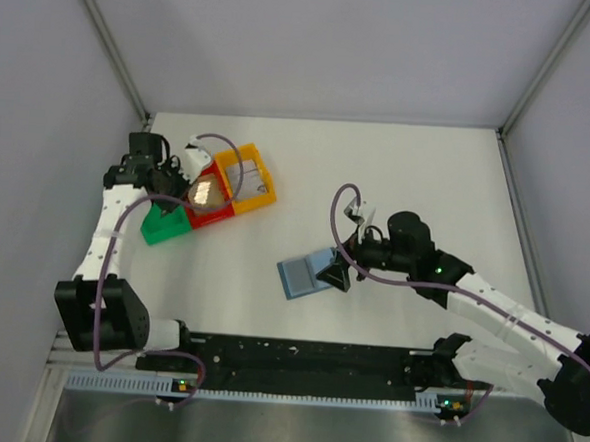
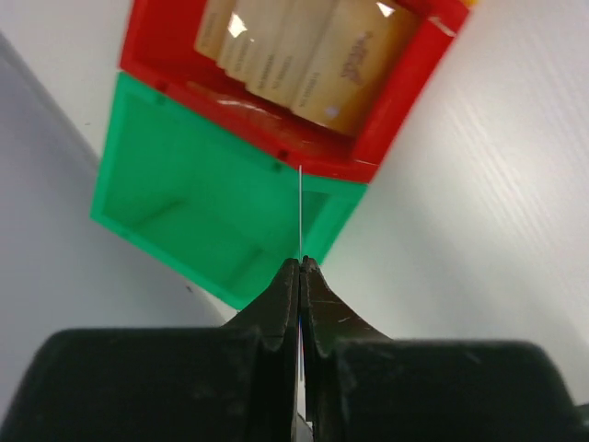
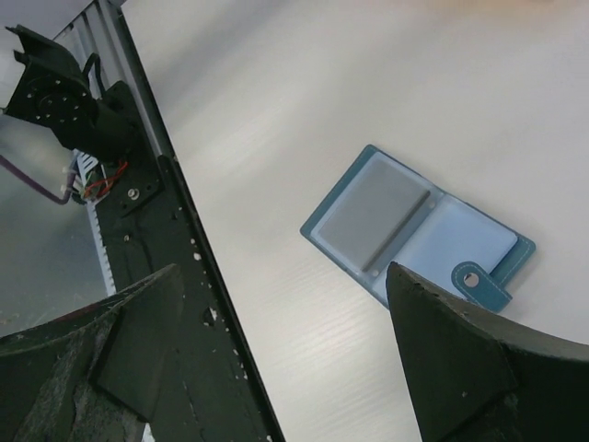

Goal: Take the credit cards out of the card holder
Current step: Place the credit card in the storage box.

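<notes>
The right gripper (image 1: 334,275) hangs wide open, empty, over the right end of the card holder (image 1: 300,276), unfolded at mid-table, its long axis running leftward. Farther off, the left gripper (image 2: 301,262) pinches an edge-on card (image 2: 301,212) above the green tray (image 2: 184,203)

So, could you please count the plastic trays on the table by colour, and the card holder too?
Green tray: 1
Red tray: 1
Yellow tray: 1
Blue card holder: 1
Total: 4
</notes>
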`<state>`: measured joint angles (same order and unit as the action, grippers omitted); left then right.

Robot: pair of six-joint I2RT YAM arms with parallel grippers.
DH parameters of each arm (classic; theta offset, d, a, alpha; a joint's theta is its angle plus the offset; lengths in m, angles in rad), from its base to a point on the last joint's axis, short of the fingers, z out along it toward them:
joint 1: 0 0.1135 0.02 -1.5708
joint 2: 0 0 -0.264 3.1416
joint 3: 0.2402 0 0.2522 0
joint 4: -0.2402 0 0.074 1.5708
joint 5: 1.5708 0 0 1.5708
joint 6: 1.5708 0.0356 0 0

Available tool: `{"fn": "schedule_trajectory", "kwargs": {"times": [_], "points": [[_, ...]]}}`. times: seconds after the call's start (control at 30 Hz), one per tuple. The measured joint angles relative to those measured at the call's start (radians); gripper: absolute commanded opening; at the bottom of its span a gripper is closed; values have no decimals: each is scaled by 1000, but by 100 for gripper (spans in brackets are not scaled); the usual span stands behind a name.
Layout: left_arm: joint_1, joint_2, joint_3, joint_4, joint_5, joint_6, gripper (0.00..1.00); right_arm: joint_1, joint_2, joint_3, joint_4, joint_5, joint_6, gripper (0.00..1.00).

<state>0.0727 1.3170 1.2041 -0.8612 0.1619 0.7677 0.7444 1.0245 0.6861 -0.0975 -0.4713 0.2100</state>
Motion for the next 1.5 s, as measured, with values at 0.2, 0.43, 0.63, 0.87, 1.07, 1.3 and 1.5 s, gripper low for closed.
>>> {"fn": "schedule_trajectory", "kwargs": {"times": [0.2, 0.43, 0.63, 0.87, 1.07, 1.3, 1.5], "points": [[111, 146, 142, 47, -6, 40, 0, 21, -24, -8, -1, 21, -2, 90], [177, 303, 223, 68, 37, 70, 0, 21, -24, -8, -6, 49, -13, 90], [223, 430, 285, 61, 93, 88, 2, 21, -13, -8, -17, 72, -25, 90], [238, 539, 328, 52, 128, 96, 10, 18, 22, -8, -26, 83, -27, 90], [251, 620, 332, 47, 138, 94, 15, 6, 33, -8, -26, 82, -28, 90], [281, 632, 337, 58, 130, 68, 26, -4, 43, -8, -26, 82, -27, 90], [299, 632, 337, 96, 79, 37, 33, -8, 46, -7, -25, 79, -27, 90]]}}
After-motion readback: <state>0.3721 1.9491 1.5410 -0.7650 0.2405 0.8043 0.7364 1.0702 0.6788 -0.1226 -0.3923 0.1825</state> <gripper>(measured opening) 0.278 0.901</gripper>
